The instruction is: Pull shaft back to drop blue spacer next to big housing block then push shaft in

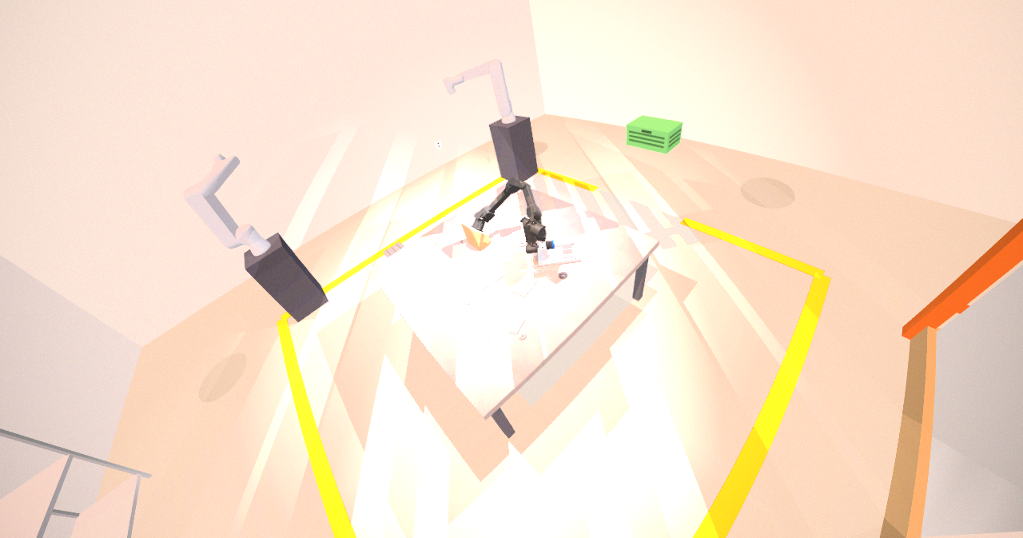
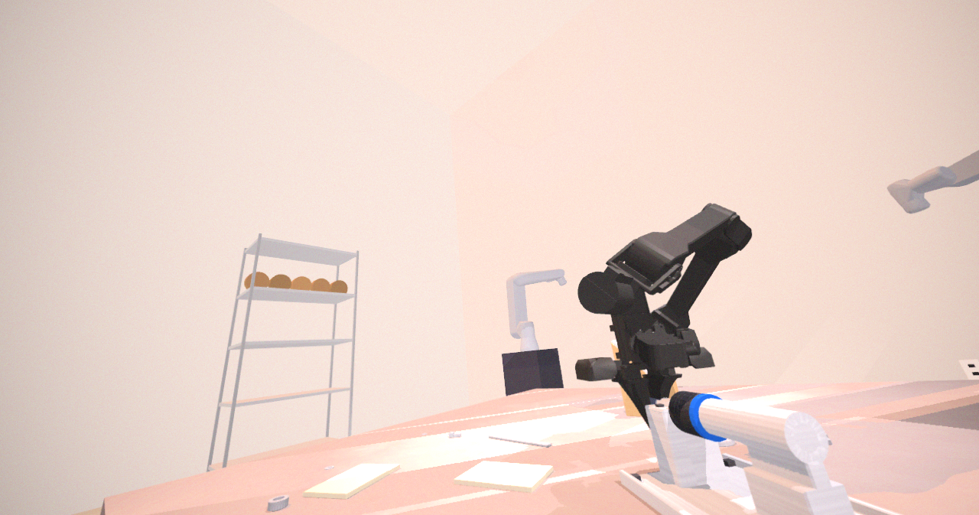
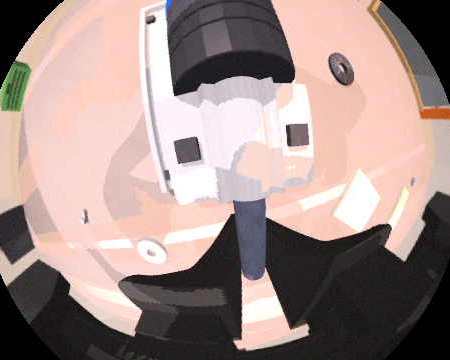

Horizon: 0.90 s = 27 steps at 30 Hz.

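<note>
pale walls rise behind a metal shelf rack, orange-brown balls lined up on one of its boards, while a green crate is seen against the far wall. down on the table, the fixture is being watched: the blue spacer is carried up on the shaft line, sandwiched between the black spacers and the big housing block — not dropped. at the near end, the dark blue-grey shaft is seen poking out of the white support block, and its exposed end is gripped by the gripper, fingers nearly closed — a narrow gap, filled by the shaft. off to the side, a dark ring and a white ring are left lying flat, well apart.
</note>
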{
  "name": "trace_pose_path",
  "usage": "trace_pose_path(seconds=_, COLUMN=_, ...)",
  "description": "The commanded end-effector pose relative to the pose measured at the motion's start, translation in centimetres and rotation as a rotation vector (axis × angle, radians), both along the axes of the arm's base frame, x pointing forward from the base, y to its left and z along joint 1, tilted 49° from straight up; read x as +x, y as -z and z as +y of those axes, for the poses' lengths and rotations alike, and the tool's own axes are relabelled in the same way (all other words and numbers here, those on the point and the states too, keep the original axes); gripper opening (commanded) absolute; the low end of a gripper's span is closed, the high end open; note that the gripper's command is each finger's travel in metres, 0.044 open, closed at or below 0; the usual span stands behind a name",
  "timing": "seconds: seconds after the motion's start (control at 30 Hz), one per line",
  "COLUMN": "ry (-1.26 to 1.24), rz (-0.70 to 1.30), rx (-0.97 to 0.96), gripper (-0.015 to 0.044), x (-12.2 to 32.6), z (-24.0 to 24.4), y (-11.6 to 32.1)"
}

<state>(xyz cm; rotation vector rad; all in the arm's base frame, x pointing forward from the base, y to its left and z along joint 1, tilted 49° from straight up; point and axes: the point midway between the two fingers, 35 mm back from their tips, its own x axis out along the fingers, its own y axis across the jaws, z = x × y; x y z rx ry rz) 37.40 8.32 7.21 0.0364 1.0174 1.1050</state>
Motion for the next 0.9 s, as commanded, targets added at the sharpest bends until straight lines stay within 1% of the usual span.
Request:
trace_pose_path(seconds=0.0, ry=-0.003, rz=-0.003, rx=-0.002, gripper=0.0000, x=-0.07, z=-0.06, y=0.04)
trace_pose_path(seconds=0.87, ry=-0.003, rz=-0.002, rx=-0.002, gripper=0.0000, x=-0.29, z=-0.20, y=0.23)
